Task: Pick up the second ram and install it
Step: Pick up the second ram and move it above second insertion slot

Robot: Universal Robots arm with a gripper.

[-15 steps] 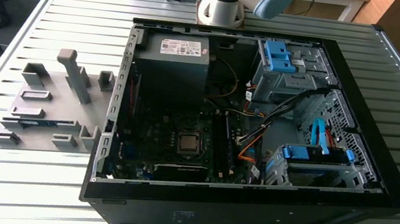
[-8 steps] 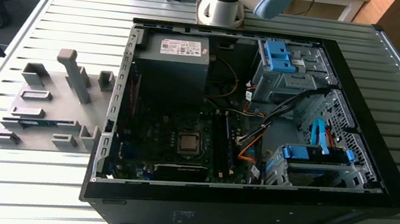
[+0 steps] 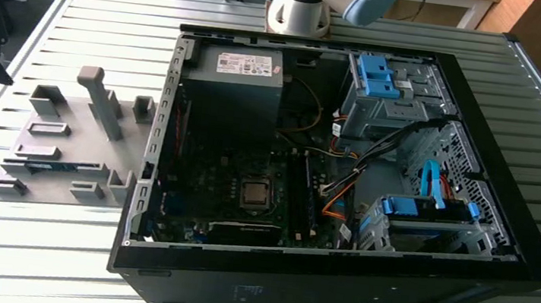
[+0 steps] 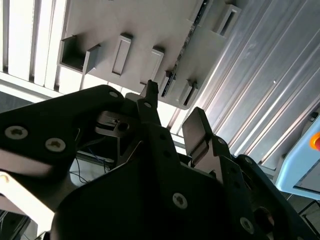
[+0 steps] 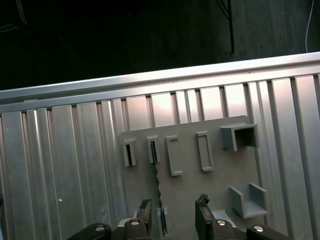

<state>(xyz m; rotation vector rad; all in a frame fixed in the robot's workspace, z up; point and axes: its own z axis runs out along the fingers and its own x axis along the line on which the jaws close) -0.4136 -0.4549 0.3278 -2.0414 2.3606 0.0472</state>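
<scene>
The second ram (image 5: 158,190) stands on its long edge in the slotted blocks of the grey holder plate (image 5: 220,175), seen as a thin dark strip. In the exterior view the ram (image 3: 49,165) shows as a thin blue strip on the plate (image 3: 66,109), at the exterior view's left of the computer case. My gripper (image 5: 173,204) hovers above the plate, open, one fingertip on each side of the strip's near end and nothing between them. In the second wrist view the gripper (image 4: 175,107) is open too, with the ram (image 4: 186,40) beyond its fingertips.
The open computer case (image 3: 482,267) lies on the slatted metal table (image 3: 35,247), its motherboard (image 3: 245,194) facing up amid cables and blue drive cages (image 3: 376,76). A tall grey post (image 3: 102,102) and several holder blocks rise from the plate. The arm's base (image 3: 302,10) stands behind the case.
</scene>
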